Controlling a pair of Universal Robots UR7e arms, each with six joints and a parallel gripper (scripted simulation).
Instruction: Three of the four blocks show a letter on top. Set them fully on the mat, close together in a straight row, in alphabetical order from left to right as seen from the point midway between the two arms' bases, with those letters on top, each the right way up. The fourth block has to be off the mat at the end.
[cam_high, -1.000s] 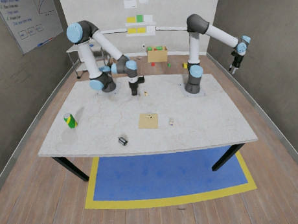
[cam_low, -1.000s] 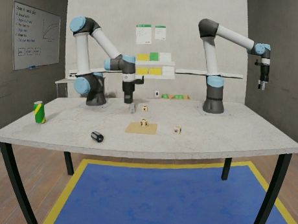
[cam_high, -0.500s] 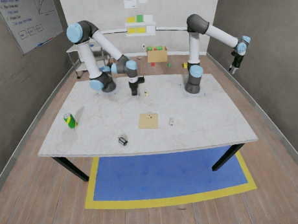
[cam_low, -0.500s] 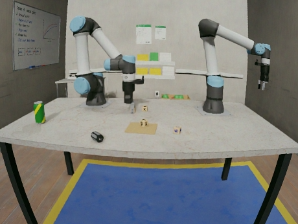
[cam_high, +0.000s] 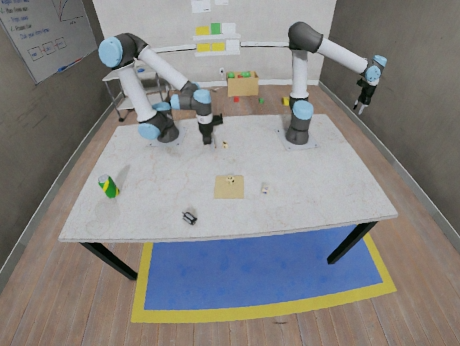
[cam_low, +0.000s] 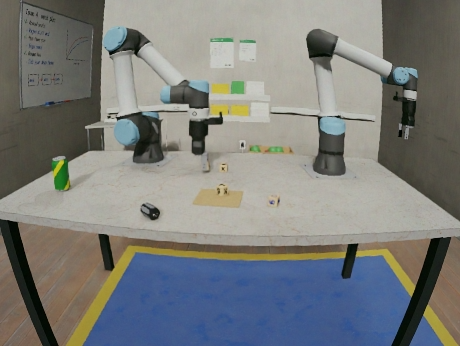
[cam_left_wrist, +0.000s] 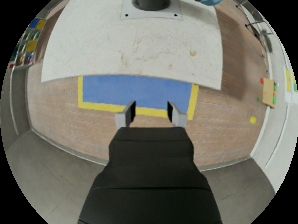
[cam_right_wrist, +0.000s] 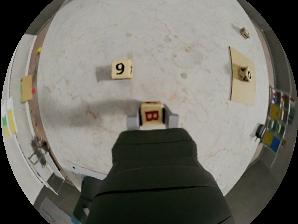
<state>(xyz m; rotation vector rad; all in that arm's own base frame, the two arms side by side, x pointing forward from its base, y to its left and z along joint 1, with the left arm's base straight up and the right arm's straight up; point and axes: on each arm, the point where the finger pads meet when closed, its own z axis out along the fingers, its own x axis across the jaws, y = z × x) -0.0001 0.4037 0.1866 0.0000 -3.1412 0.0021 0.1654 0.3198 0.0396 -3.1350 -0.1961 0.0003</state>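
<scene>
Right arm bent steeply down, wrist low over the surface (cam_high: 150, 200) (cam_low: 100, 210) (cam_left_wrist: 125, 45) (cam_right_wrist: 165, 65), with the right fingers (cam_high: 212, 144) (cam_low: 205, 164) partly closed around the B block (cam_right_wrist: 151, 116), one pad against either side, red letter up, upright in the wrist view. Left arm stretched out past the table's side, wrist pointing down over the floor, left fingers (cam_high: 358, 108) (cam_low: 403, 134) wide open and holding nothing. Four blocks in all: B between the right fingers, off the mat (cam_high: 222, 192) (cam_low: 207, 198) (cam_right_wrist: 239, 90); the 9 block (cam_high: 225, 145) (cam_low: 223, 168) (cam_right_wrist: 120, 69) nearby, also off it; one mat block (cam_high: 230, 179) (cam_low: 222, 189) (cam_right_wrist: 245, 74) on the mat, near the edge facing the arms; one outer block (cam_high: 264, 189) (cam_low: 273, 201) (cam_right_wrist: 244, 32) just beside the mat. Letters on these last two too small to tell. One mat, one green-and-yellow can (cam_high: 108, 186) (cam_low: 61, 173) upright and well apart, one small black object (cam_high: 190, 217) (cam_low: 150, 211) near the front edge. Between B and the mat, no object in the way; the 9 block close to B's side.
</scene>
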